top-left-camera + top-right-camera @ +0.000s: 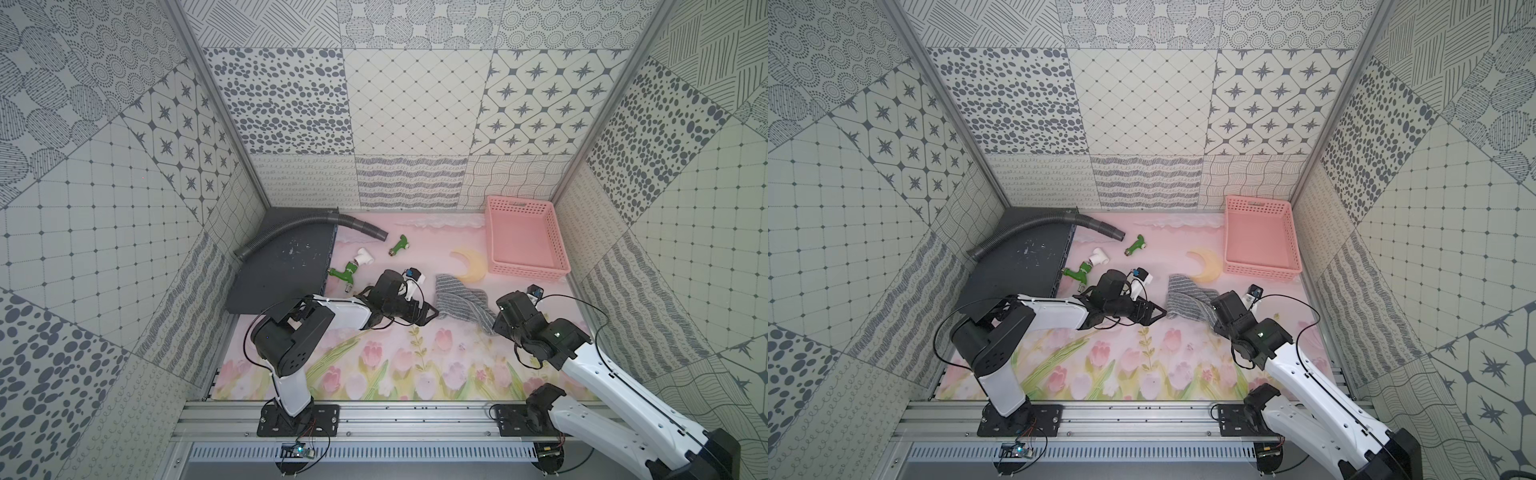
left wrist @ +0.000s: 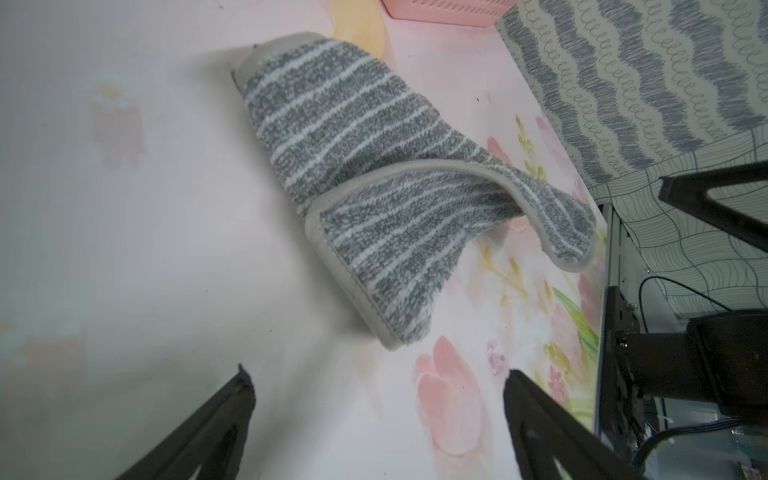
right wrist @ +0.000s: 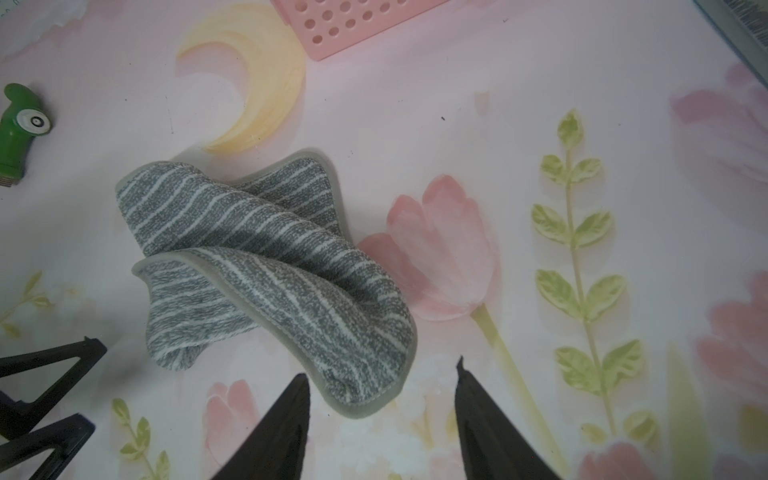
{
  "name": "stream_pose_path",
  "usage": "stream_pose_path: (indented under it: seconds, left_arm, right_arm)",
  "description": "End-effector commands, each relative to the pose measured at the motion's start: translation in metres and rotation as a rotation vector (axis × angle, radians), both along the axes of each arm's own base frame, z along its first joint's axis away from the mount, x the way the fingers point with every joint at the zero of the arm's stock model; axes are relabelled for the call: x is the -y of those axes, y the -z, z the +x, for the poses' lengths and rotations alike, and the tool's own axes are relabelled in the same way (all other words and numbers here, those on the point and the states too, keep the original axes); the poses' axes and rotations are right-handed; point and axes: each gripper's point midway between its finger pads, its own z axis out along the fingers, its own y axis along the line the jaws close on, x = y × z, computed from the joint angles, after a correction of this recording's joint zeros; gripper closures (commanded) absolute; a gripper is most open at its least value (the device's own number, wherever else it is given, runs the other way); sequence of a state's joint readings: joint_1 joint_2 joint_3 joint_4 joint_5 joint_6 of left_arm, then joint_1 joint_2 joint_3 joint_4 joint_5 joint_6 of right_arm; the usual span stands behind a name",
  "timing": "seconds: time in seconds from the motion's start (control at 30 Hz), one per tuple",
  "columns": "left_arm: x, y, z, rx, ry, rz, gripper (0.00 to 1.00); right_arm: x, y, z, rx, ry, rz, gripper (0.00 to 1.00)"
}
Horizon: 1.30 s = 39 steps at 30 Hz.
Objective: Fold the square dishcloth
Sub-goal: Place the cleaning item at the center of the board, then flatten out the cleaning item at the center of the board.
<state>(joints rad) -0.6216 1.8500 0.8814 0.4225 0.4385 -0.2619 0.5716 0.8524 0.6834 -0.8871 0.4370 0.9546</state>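
Currently, the square dishcloth is shown lying crumpled on the flowered tabletop, between the two arms and just beside the printed yellow moon. One hemmed edge is flopped over the rest in a twisted, uneven lap rather than a neat fold. The left pincer is held wide and empty near the cloth, and the right pincer is parted with a cloth corner lying unclamped below its tips. The fold is judged barely begun, with flattening and an edge-to-edge fold left to be done.
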Motion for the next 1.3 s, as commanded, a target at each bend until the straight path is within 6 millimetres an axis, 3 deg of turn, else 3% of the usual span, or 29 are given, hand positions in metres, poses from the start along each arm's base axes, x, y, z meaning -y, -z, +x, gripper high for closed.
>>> stream_pose_path:
  seconds: [0.0,0.07,0.23,0.57,0.7,0.93,1.03,1.27]
  left_arm:
    - [0.024,-0.004,0.018,0.138,0.128,0.02,0.17]
    - [0.029,0.0,0.025,0.137,0.143,0.043,0.23]
    - [0.036,0.009,0.04,0.145,0.151,0.086,0.26]
    - [0.042,0.023,0.041,0.107,0.191,0.099,0.35]
    - [0.041,0.026,0.039,0.098,0.192,0.1,0.47]
    - [0.037,0.025,0.037,0.097,0.174,0.1,0.89]
    - [0.035,0.022,0.034,0.099,0.163,0.093,0.94]
    - [0.032,0.01,0.029,0.105,0.152,0.067,0.94]
  right_arm:
    - [0.001,-0.006,0.003,0.019,0.001,-0.007,0.4]
    - [0.001,-0.005,0.003,0.019,-0.001,-0.009,0.4]
    - [-0.001,-0.008,0.003,0.027,-0.007,0.001,0.4]
    - [-0.014,0.0,0.004,-0.009,-0.065,0.031,0.41]
    - [-0.028,0.006,0.006,-0.038,-0.136,0.052,0.43]
    - [-0.041,0.015,0.004,-0.085,-0.2,0.006,0.47]
    - [-0.044,0.018,0.004,-0.104,-0.21,-0.029,0.47]
    - [-0.044,0.032,0.009,-0.171,-0.206,-0.138,0.39]
